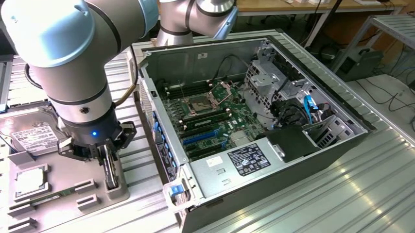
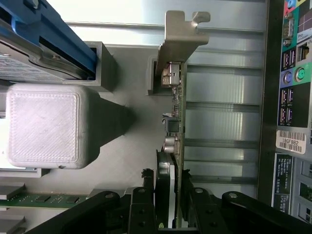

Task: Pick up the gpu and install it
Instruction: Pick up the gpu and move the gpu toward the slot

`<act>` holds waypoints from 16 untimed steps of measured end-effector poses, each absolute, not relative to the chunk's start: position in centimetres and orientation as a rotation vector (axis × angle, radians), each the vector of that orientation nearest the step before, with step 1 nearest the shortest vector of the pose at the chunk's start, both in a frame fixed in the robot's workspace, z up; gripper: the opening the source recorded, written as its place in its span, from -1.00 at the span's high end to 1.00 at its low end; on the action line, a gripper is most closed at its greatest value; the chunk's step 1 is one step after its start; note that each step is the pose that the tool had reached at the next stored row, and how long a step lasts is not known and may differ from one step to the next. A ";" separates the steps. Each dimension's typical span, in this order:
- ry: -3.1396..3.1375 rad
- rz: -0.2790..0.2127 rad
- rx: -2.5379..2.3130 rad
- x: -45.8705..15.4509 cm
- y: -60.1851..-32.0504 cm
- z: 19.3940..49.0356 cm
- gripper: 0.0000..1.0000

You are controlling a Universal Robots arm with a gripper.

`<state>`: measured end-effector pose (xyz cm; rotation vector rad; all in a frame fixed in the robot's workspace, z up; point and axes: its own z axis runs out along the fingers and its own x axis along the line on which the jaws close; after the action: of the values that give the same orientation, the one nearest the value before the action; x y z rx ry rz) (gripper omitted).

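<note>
My gripper [image 1: 108, 164] is clamped on the graphics card [image 2: 178, 102] (silver bracket at its far end), which stands on edge in the grey holder [image 1: 120, 193] beside the open computer [image 1: 343, 155].

1 gpu [image 1: 112, 174], 1 HDD [image 1: 29, 136], 1 case [image 1: 292, 184]

Table [image 1: 363, 194]: silver ribbed metal top, running from the lower right of the frame to the upper left.

Directly on it:
- One computer case [image 1: 279, 194], centre of the frame, lying on its side with the open side facing up.
- One grey slotted parts tray [image 1: 71, 170], lower left of the frame, just beside the case.
</note>
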<state>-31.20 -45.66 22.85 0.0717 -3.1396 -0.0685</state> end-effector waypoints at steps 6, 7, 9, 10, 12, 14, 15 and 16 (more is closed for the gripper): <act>-3.140 -0.068 0.072 -31.2 -45.7 22.9 0.44; -3.140 -0.069 0.072 -31.2 -45.7 22.9 0.44; -3.140 -0.068 0.072 -31.2 -45.7 22.9 0.44; -3.140 -0.069 0.072 -31.2 -45.7 22.8 0.44; -3.140 -0.068 0.072 -31.2 -45.7 22.9 0.44; -3.140 -0.069 0.072 -31.2 -45.7 22.8 0.44; -3.140 -0.069 0.072 -31.2 -45.7 22.9 0.44; -3.140 -0.069 0.072 -31.2 -45.7 22.8 0.44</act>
<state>-31.20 -45.66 22.85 0.0716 -3.1396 -0.0685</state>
